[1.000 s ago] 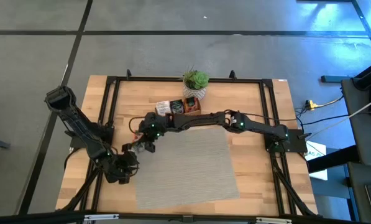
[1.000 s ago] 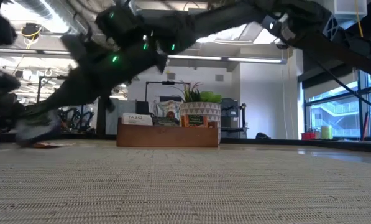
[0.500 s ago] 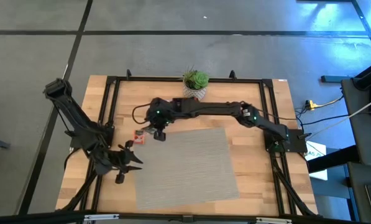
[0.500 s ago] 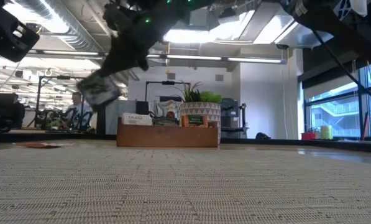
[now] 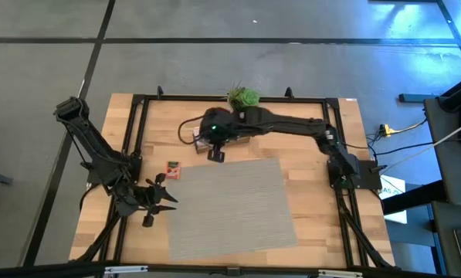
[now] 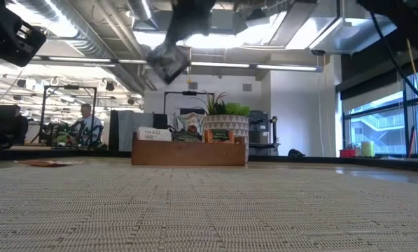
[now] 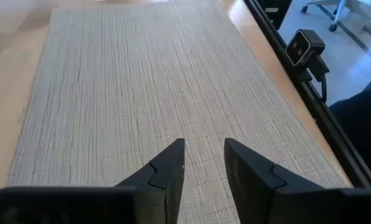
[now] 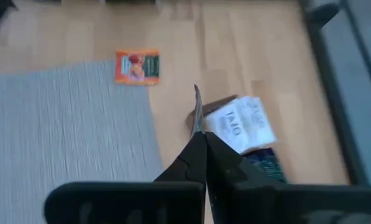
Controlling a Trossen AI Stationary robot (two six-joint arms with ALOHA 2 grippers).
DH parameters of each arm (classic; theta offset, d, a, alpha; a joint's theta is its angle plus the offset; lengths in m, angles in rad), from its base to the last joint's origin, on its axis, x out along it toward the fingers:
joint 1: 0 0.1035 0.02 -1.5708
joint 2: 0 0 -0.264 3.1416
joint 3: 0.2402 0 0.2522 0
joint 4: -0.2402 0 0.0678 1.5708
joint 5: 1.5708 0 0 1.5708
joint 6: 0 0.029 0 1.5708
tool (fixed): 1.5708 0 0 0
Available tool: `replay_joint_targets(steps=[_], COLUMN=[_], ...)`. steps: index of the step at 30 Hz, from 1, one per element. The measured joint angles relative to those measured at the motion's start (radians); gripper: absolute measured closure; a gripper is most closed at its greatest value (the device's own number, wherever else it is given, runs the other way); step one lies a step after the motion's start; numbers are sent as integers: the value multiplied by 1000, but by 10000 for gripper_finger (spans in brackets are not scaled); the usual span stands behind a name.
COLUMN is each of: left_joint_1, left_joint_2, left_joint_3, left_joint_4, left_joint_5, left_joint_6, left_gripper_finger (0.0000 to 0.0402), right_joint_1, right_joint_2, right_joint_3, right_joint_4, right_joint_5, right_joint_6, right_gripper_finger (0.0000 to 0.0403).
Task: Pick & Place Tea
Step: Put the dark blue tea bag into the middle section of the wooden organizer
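My right gripper (image 5: 216, 152) hangs high over the table's far side, near the wooden tray (image 6: 187, 152), and is shut on a small tea packet (image 6: 166, 61). In the right wrist view that packet (image 8: 196, 106) shows edge-on. Under it in the tray lie a white packet (image 8: 241, 124) and a dark packet (image 8: 267, 163). An orange packet (image 5: 173, 167) lies flat on the wood left of the grey mat (image 5: 230, 205). My left gripper (image 7: 204, 165) is open, low over the mat's left part, touching nothing. My right gripper pinches the tea packet between its two fingers (image 8: 191, 158), which point down from above. It has one edge of the packet (image 8: 196, 121), and the rest sticks out past the fingertips. The packet (image 6: 166, 61) is lifted clear, tilted, well above the tray.
A potted plant (image 5: 244, 98) stands just behind the tray at the far edge. A black frame (image 5: 137, 123) runs round the table. A small camera (image 7: 306, 45) sits on the rail at the mat's side. A person (image 6: 88, 126) shows in the room behind.
My right gripper has risen from the table left of the mat with a packet in its fingers. It has swung up and toward the far edge, to above the tray. The orange packet has stayed on the wood. My left arm rose a little and turned.
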Motion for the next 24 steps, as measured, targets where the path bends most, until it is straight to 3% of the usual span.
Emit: replay_joint_targets(steps=[9,13,19,24], left_joint_1=[0,0,0,1], left_joint_2=[0,0,0,0], left_joint_3=[0,0,0,0], left_joint_4=[-5,-4,-3,1], left_joint_5=[0,0,1,1], left_joint_6=[2,2,16,7], left_gripper_finger=[294,291,293,294], right_joint_1=[14,24,20,-3], right_joint_2=[-88,-112,-182,-316], right_joint_3=[-1,-115,-553,-881], right_joint_4=[-134,-70,547,934], right_joint_5=[135,147,-21,-116], right_joint_6=[4,4,-37,-53], right_gripper_finger=[403,403,403,403])
